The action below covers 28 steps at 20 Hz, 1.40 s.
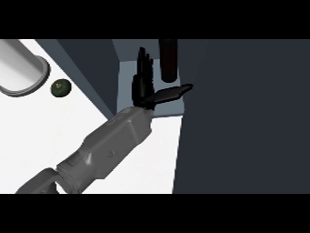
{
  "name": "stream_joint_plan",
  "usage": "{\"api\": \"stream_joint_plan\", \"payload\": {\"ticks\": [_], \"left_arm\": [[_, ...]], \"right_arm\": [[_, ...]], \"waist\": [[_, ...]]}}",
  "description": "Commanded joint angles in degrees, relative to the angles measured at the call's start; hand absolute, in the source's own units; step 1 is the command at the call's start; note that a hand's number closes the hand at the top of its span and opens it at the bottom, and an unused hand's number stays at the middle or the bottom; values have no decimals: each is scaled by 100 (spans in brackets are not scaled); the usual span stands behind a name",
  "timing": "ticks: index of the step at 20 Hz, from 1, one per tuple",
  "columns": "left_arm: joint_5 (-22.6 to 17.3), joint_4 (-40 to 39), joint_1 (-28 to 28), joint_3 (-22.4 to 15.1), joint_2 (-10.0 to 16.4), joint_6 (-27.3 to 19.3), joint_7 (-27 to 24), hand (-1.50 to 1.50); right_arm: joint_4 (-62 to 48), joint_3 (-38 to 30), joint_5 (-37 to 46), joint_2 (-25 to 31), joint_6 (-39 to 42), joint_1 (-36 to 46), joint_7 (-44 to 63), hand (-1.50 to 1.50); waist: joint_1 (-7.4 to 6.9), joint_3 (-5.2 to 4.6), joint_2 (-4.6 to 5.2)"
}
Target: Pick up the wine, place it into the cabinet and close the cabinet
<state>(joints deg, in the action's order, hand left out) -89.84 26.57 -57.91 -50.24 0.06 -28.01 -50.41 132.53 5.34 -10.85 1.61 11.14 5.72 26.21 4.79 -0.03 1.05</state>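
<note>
The wine bottle (167,58) is dark and stands upright on the pale floor of the cabinet (172,108), near its back. My left hand (142,86) is inside the cabinet just to the left of the bottle. It is open, with the fingers straight and pointing away from me. Its thumb (173,93) sticks out to the right, in front of the bottle's base. The hand holds nothing, and a narrow gap shows between its fingers and the bottle. The grey forearm (110,145) comes in from the lower left. My right hand does not show.
A large dark panel (251,118), the cabinet's door or side, fills the right half of the view. On the white counter (43,132) at the upper left lie a big pale cylinder (13,63) and a small dark green round object (61,87).
</note>
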Motion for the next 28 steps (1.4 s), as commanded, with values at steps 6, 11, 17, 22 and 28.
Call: {"api": "stream_joint_plan", "payload": {"ticks": [6, 11, 17, 22, 28], "left_arm": [[48, 803, 616, -619, -6, -93, -468, -150], [203, 1191, 660, -529, -6, -518, -501, -150], [548, 1414, 984, -380, -5, -463, -560, -150], [1204, 1813, 1337, -222, -4, -569, -436, -150], [1911, 3213, 1995, -326, 745, -549, -9, -150]], "right_arm": [[219, -233, -181, 84, -145, 108, 323, -150], [190, -59, 61, 45, -125, -97, 186, -150], [220, -71, 97, 27, -344, 185, 508, -150], [93, -345, -17, 124, -239, 169, 302, -150], [406, 212, 417, -70, -248, -465, 154, -150]], "waist": [[-175, 1, -52], [-333, 3, -92], [-411, 2, -99], [-454, 4, -106], [-488, 4, -125]]}}
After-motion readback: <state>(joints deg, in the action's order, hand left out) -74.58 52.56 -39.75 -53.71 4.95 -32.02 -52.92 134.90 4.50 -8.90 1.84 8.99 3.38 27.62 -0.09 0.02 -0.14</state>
